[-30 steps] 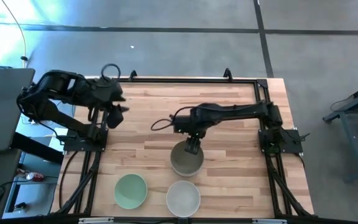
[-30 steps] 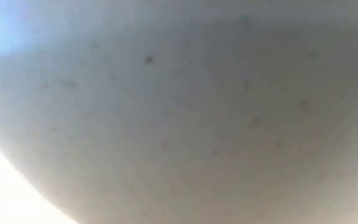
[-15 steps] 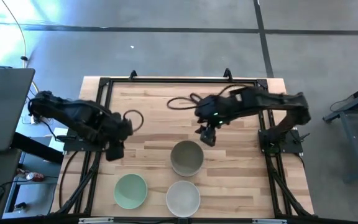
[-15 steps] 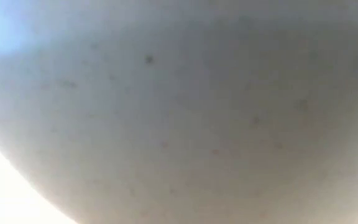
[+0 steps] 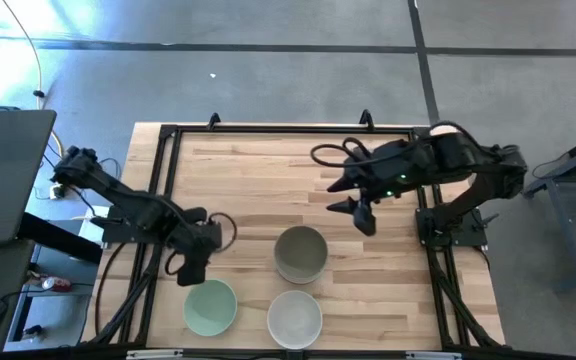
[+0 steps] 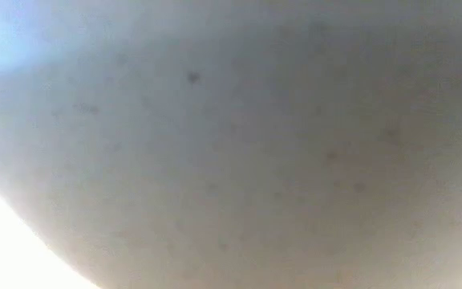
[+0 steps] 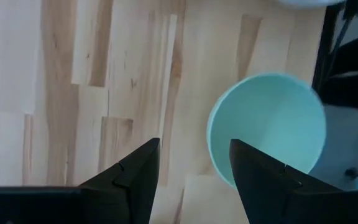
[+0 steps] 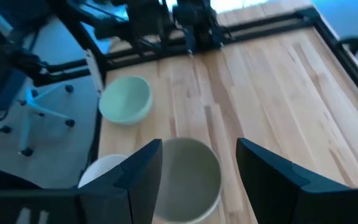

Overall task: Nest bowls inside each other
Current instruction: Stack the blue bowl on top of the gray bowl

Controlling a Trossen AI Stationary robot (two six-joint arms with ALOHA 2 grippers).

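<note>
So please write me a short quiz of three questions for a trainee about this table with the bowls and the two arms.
1. How many bowls show on the table in the high view?
2. True or false: the left gripper grips the mint green bowl.
3. Which bowl lies nearest the right gripper? A) white bowl B) olive grey-green bowl C) mint green bowl

Key:
1. Three.
2. False; its fingers are part open well above the bowl's rim, holding nothing.
3. B.
</note>
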